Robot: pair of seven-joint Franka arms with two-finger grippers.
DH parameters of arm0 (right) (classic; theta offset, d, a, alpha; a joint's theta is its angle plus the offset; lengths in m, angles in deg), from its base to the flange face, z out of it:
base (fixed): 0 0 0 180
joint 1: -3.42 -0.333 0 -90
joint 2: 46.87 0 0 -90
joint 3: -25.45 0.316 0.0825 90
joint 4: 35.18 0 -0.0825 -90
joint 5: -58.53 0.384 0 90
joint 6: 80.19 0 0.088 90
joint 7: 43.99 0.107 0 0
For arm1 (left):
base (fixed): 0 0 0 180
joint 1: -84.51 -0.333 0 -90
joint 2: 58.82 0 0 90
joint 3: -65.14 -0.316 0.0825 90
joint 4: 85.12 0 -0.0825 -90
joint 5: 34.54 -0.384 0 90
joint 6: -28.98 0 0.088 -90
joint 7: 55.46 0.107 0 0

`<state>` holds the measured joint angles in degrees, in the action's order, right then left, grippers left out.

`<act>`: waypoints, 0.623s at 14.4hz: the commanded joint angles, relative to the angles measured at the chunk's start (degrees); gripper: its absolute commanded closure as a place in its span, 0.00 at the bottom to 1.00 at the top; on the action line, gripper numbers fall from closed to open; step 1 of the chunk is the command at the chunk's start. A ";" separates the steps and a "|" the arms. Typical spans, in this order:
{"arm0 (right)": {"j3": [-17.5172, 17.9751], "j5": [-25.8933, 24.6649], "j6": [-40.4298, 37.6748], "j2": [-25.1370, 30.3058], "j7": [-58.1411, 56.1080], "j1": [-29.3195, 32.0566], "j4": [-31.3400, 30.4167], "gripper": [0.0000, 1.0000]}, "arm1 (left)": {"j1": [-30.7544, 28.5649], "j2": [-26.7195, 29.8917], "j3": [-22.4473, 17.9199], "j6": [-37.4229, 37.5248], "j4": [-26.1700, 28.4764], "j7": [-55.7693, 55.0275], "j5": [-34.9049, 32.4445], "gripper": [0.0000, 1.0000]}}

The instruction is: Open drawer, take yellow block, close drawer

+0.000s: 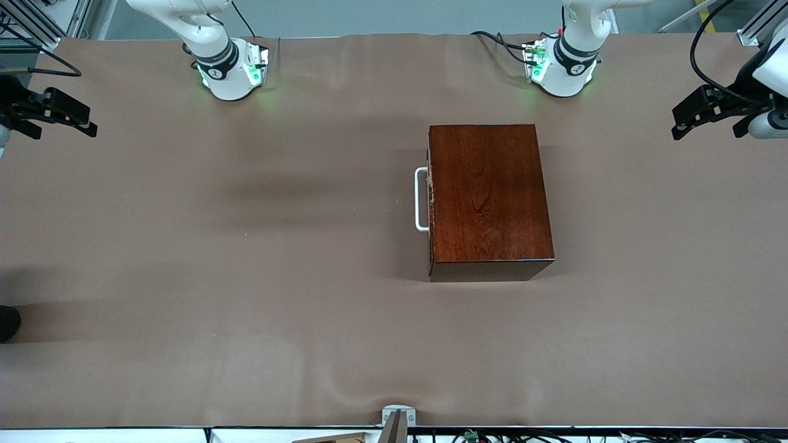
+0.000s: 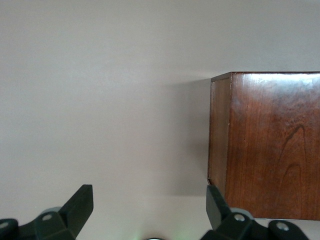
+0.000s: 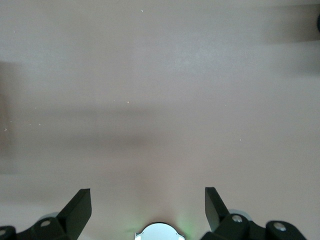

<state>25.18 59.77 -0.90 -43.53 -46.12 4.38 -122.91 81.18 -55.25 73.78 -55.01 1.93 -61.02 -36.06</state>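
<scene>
Front view: the box stands on the table toward the left arm's end. The drawer is fully closed; its white handle faces the right arm's end. The yellow block is not visible, presumably inside. The right gripper hangs over the table edge at the right arm's end; the left gripper hangs over the edge at the left arm's end. Both wait, empty.

Left wrist view: fingers spread wide, one corner of the box below.

Right wrist view: fingers spread wide over bare table.

Risk: pulling the handle may drag the unbraced box instead of sliding the drawer. A misaligned approach may miss the thin bar.
</scene>
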 commanded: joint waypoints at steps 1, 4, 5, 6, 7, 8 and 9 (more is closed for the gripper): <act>0.80 -0.62 -0.37 0.35 -0.77 1.24 -0.16 0.00 | -0.62 -0.75 0.50 1.29 -1.79 0.03 -0.15 0.00; 0.80 -0.62 -0.46 0.35 -0.77 1.24 -0.16 0.00 | -0.71 -0.75 0.50 1.29 -1.79 0.12 -0.24 0.00; 0.80 -0.62 -0.46 0.35 -0.77 1.24 -0.16 0.00 | -0.62 -0.75 0.59 1.29 -1.79 -0.15 -0.50 0.00; 0.80 -0.62 -0.46 0.35 -0.77 1.24 -0.16 0.00 | -0.45 -0.75 0.67 1.29 -1.79 -0.24 -0.76 0.00; 0.80 -0.62 -0.46 0.43 -0.77 1.33 -0.16 0.00 | -0.44 -0.84 0.85 1.29 -1.79 -0.06 -0.59 0.00; 0.80 -0.62 -0.46 0.43 -0.77 1.33 -0.16 0.00 | 0.08 -1.10 1.03 1.20 -1.71 -0.32 -0.33 0.00; 0.80 -0.62 -0.46 0.43 -0.77 1.33 -0.16 0.00 | 0.34 -1.63 1.20 1.12 -1.71 -0.50 -0.33 0.00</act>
<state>25.16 59.77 -0.94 -43.53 -46.12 4.38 -122.91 81.33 -55.36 74.16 -55.01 1.93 -61.03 -36.06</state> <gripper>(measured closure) 0.000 0.000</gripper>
